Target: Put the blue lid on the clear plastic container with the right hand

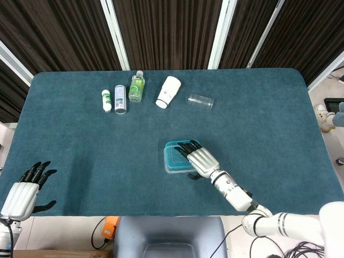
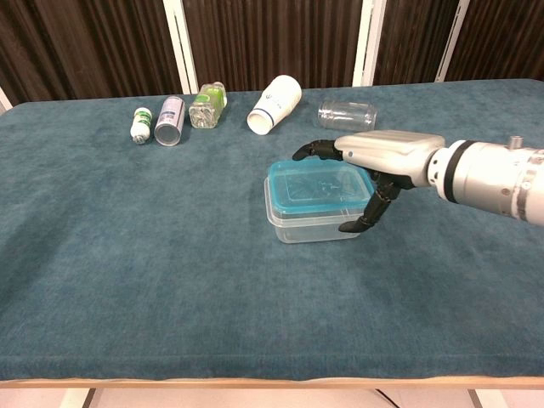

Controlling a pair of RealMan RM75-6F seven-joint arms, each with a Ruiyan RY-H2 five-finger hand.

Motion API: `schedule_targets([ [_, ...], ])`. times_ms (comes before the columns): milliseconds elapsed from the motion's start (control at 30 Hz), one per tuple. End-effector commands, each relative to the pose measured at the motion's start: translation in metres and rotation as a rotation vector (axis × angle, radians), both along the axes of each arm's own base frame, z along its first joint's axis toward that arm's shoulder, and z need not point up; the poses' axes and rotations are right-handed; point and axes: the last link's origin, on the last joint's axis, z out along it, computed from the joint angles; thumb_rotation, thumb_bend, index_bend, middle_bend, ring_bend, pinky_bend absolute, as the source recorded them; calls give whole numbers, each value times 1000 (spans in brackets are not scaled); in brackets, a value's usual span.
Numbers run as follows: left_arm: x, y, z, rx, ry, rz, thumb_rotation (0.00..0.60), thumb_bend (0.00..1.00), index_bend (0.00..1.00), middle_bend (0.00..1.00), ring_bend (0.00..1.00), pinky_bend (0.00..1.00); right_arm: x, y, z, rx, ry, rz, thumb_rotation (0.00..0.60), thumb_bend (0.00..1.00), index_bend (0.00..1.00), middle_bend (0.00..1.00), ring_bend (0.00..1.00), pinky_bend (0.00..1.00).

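Teal cloth-covered table (image 1: pixel 269 118), contents listed near to far. Left hand (image 1: pixel 24 191): at the near left edge, fingers spread, holding nothing. Clear plastic container (image 2: pixel 313 225): centre of the table, slightly toward the near side, blue lid (image 2: pixel 314 184) lying loose on top, shifted toward the far side. Right hand (image 2: pixel 382 153): palm down above the lid's right part, fingers extended over it, thumb curled beside the container's right wall, gripping nothing. Far row, all lying on their sides: small white bottle (image 1: pixel 106 100), silver can (image 1: pixel 120 99), green bottle (image 1: pixel 136 86), white cup (image 1: pixel 169 92), clear cup (image 1: pixel 200 101).

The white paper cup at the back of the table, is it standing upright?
No, in the chest view the white paper cup lies on its side on the table, its open mouth toward the camera.
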Motion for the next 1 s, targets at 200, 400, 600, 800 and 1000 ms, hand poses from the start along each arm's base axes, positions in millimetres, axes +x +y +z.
schedule_targets([
  [200,0,0,0,-1,1,0,600,462,221,72,23,211,-9,13,11,20,29,36,600,386,56,136,119,153],
  [400,0,0,-1,-4,2,2,600,462,221,72,23,212,-18,18,14,32,84,57,600,386,55,136,117,133],
  [600,0,0,-1,-5,3,2,600,462,221,72,23,212,-25,23,11,49,123,68,600,386,54,137,117,124],
  [800,0,0,-1,-5,2,5,600,461,221,72,23,212,-29,26,8,64,140,71,600,386,53,137,117,124],
  [1000,0,0,-1,-7,2,7,600,463,221,72,23,212,-31,27,8,75,139,66,600,386,54,136,117,124],
])
